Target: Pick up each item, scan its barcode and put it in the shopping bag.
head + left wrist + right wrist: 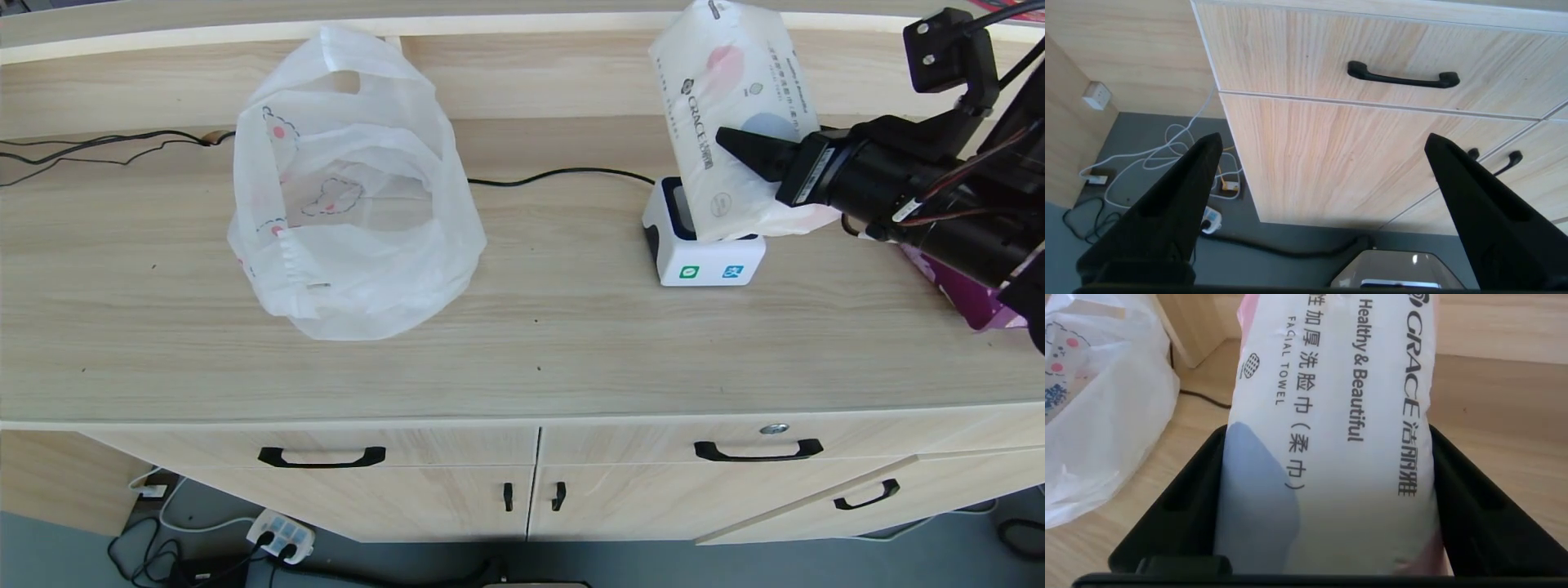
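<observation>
Pale wood-grain counter [571,351], drawers [326,445] below.
Right gripper [739,147] clamps a soft white tissue pack [727,82] just above the boxy scanner [710,261]; crinkled plastic bag [351,204] stands well left of it; left gripper [1323,163] spread apart.

Noted dark lettering running lengthwise down the tissue pack [727,106], directly above the scanner [706,265]: one large brand word, with smaller lines in Latin letters and Chinese characters alongside, and a small round emblem. Wording not transcribed. Logged two square signs on the scanner front: green icon [691,271] and blue icon [733,271], white symbols too small to read.
</observation>
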